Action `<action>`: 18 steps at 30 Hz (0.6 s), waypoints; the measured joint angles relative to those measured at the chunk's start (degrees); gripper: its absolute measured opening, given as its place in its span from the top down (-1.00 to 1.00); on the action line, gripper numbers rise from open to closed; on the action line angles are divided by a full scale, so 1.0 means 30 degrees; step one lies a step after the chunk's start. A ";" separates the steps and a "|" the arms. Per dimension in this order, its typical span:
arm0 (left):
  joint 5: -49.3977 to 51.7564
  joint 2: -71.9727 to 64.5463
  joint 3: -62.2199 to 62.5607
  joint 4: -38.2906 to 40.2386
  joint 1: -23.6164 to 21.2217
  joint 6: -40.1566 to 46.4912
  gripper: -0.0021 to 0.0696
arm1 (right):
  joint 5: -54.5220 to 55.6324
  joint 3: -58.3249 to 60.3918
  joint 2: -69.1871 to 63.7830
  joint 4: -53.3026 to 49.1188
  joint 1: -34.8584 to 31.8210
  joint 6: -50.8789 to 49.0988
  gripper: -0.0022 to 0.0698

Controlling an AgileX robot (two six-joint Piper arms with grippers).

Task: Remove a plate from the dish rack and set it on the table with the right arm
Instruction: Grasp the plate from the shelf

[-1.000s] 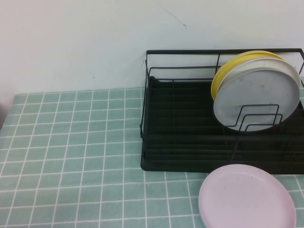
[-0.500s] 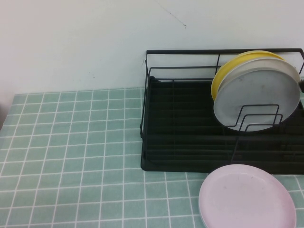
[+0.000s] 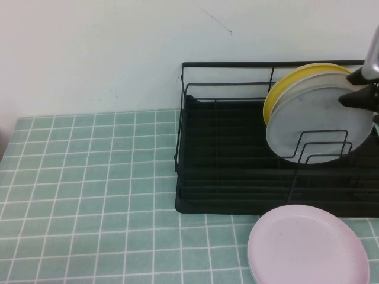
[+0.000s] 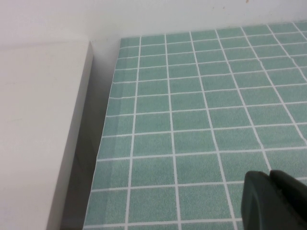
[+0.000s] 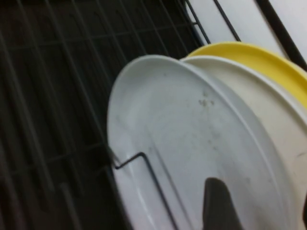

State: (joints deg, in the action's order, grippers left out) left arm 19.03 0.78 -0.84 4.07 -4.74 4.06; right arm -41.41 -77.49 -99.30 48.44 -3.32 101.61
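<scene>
The plate (image 3: 317, 121) stands upright in the dish rack (image 3: 237, 177), front of three.
We see the right gripper (image 3: 362, 97), released, at its rim; it may snag the wire divider (image 3: 320, 148). Left gripper (image 4: 273, 201): cannot tell.

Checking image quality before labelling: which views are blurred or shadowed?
High view: evenly lit and fairly sharp, right hand at the grey plate. Right wrist view: rack wires smeared. Left wrist view: left hand a dark blur over the tiled table.
</scene>
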 joint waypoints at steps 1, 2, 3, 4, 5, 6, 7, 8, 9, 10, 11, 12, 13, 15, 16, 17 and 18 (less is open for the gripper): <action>0.0000 0.0000 0.0000 0.0000 0.0000 0.0000 0.95 | 0.0232 -0.0085 -0.0225 0.0000 0.0091 0.0240 -0.06; 0.0000 0.0000 0.0000 0.0000 0.0000 -0.0043 0.95 | 0.0502 -0.0128 -0.0413 0.0000 0.0160 0.0422 -0.06; 0.0000 0.0000 0.0000 0.0000 0.0000 -0.0043 0.95 | 0.0758 -0.0122 -0.0591 0.0000 0.0170 0.0570 -0.06; 0.0000 0.0000 0.0000 0.0000 0.0000 -0.0043 0.95 | 0.1009 -0.0122 -0.0748 0.0000 0.0211 0.0696 -0.06; 0.0000 0.0000 0.0000 0.0000 0.0000 -0.0043 0.95 | 0.1201 -0.0122 -0.0856 0.0000 0.0211 0.0804 -0.06; 0.0000 0.0000 0.0000 0.0000 0.0000 -0.0043 0.95 | 0.1453 -0.0122 -0.0952 0.0000 0.0211 0.0949 -0.06; 0.0000 0.0000 0.0000 0.0000 0.0000 -0.0043 0.95 | 0.1632 -0.0122 -0.1057 0.0000 0.0211 0.1084 -0.06; 0.0000 0.0000 0.0000 0.0000 0.0000 -0.0043 0.95 | 0.1801 -0.0122 -0.1090 0.0000 0.0211 0.1133 -0.06; 0.0000 0.0000 0.0000 0.0000 0.0000 -0.0043 0.95 | 0.2223 -0.0122 -0.1139 0.0000 0.0239 0.1262 -0.06; 0.0000 0.0000 0.0000 0.0000 0.0000 -0.0043 0.95 | 0.2597 -0.0122 -0.1203 0.0000 0.0239 0.1416 -0.06; 0.0000 0.0000 0.0000 0.0000 0.0000 -0.0043 0.95 | 0.2804 -0.0122 -0.1203 0.0000 0.0239 0.1564 -0.06; 0.0000 0.0000 0.0000 0.0000 0.0000 -0.0043 0.95 | 0.2888 -0.0122 -0.1219 0.0000 0.0239 0.1717 -0.06; 0.0000 0.0000 0.0000 0.0000 0.0000 -0.0043 0.95 | 0.2930 -0.0122 -0.1251 0.0008 0.0239 0.1848 -0.06; 0.0000 0.0000 0.0000 0.0000 0.0000 -0.0043 0.95 | 0.3009 -0.0122 -0.1316 0.0180 0.0239 0.2022 -0.06; 0.0000 0.0000 0.0000 0.0000 0.0000 -0.0043 0.95 | 0.3009 -0.0122 -0.1352 0.0258 0.0239 0.2061 -0.06; 0.0000 0.0000 0.0000 0.0000 0.0000 -0.0043 0.95 | 0.3047 -0.0122 -0.1437 0.0331 0.0239 0.2141 -0.05; 0.0000 0.0000 0.0000 0.0000 0.0000 -0.0043 0.95 | 0.3047 -0.0122 -0.1482 0.0375 0.0239 0.2132 -0.05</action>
State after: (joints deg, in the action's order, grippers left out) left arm 19.03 0.78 -0.84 4.07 -4.74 3.93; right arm -32.27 -77.85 -103.74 49.56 -2.60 108.00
